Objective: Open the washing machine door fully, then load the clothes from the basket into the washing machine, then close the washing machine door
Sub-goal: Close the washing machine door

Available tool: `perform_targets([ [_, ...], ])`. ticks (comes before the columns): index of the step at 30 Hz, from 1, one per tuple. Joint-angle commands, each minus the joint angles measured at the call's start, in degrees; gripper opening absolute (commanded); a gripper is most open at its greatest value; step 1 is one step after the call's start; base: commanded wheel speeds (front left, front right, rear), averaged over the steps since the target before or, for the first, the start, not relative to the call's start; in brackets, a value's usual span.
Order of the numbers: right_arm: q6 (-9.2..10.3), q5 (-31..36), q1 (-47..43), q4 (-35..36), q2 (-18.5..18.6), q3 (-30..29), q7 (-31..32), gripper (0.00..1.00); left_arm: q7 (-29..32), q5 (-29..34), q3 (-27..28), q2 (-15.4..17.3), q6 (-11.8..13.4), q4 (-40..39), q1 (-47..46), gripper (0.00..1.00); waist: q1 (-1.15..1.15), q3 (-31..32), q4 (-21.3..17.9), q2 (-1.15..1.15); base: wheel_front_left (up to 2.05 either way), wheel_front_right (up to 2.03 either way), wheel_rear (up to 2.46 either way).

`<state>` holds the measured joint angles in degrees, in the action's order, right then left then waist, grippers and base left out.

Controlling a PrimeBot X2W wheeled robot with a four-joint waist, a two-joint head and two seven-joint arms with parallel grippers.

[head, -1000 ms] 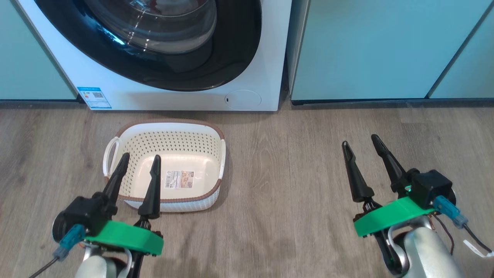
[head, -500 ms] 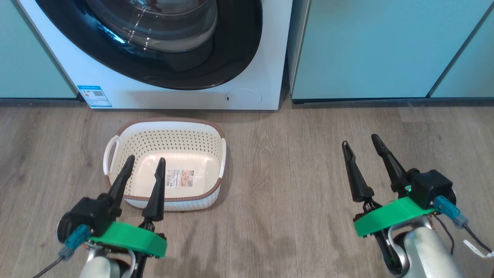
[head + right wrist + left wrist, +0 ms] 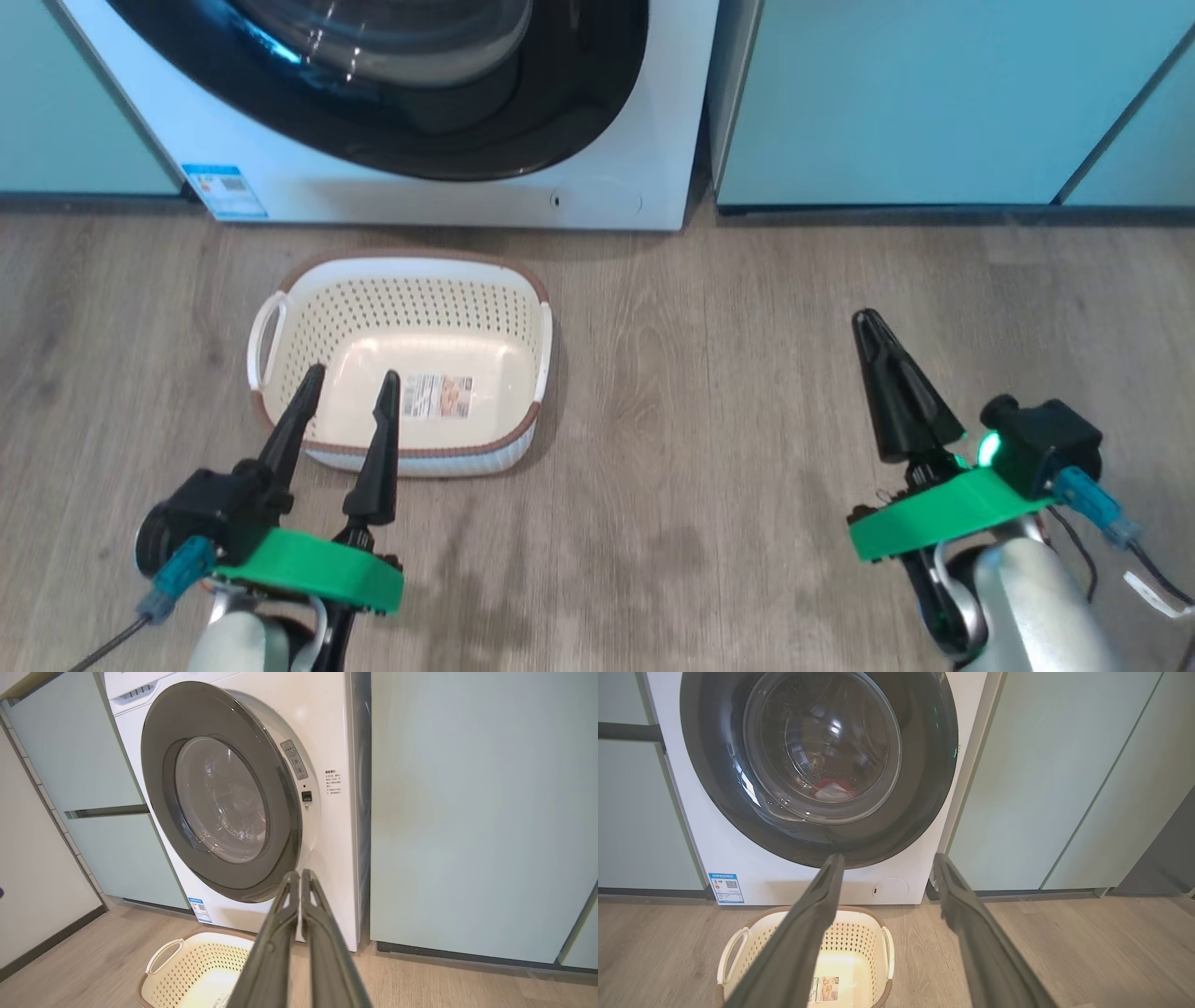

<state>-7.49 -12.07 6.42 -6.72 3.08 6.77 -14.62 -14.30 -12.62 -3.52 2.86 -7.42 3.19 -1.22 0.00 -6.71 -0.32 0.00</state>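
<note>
Head view looks down on a wooden floor (image 3: 709, 392) with my two tools low in the frame. My left tool (image 3: 353, 373) hangs with its two dark fingers spread and nothing between them, and their tips lie over the near part of the basket (image 3: 411, 303). My right tool (image 3: 866, 322) is well apart from it on the other side, over bare boards, with its fingers pressed together into one point and pinching nothing.

The basket sits on the floor just in front of the washing machine (image 3: 448, 201), near it but not touching, and a label shows on its bottom. The washing machine stands between pale teal cabinets (image 3: 934, 93), with a small blue sticker (image 3: 224, 191) at its lower left and a round filter cap (image 3: 597, 199) at its lower right.

The washing machine door (image 3: 560, 112) lies across the opening. In the right wrist view a small dark latch slot (image 3: 306, 796) shows on the white front just beside the door's right edge, and I cannot tell whether the door is fully latched. In the left wrist view the clothes (image 3: 829, 789) show through the door's glass as a red and white heap low in the drum.
</note>
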Motion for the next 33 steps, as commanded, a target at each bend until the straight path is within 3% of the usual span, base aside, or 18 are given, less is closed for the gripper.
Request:
perform_targets([
  [1,0.0,0.4,2.5,2.4,-0.2,2.2,-0.4,0.0,-0.7,0.0,1.7,0.0,0.0,-2.3,-3.1,1.0,0.0,-1.6,0.6,0.0,0.0,0.0,0.0],
  [7,0.0,4.1,8.4,3.4,0.3,7.5,-0.4,0.0,-0.7,-0.4,-0.3,0.0,0.0,-2.8,-7.2,1.0,0.0,-7.4,3.5,0.0,0.0,0.0,0.0],
  [12,0.0,4.7,16.3,2.3,4.8,13.5,-0.4,0.0,-0.7,-2.1,-2.4,0.0,0.7,-3.9,-9.9,1.0,0.0,-12.2,7.0,0.0,0.0,0.0,0.0],
  [17,0.0,4.1,25.8,-0.1,9.0,15.9,-0.4,0.0,-0.7,-3.3,-4.0,0.0,1.3,-4.2,-11.1,1.0,0.0,-15.6,10.1,0.0,0.0,0.0,0.0],
  [21,0.0,4.3,33.9,-4.4,12.5,17.3,-0.4,0.0,-0.7,-3.9,-5.1,0.0,1.5,-4.4,-12.0,1.0,0.0,-17.9,11.9,0.0,0.0,0.0,0.0],
  [33,0.0,2.0,53.8,-20.3,16.9,18.7,-0.4,0.0,-0.7,-5.0,-7.3,0.0,2.3,-4.5,-14.4,1.0,0.0,-22.8,15.4,0.0,0.0,0.0,0.0],
])
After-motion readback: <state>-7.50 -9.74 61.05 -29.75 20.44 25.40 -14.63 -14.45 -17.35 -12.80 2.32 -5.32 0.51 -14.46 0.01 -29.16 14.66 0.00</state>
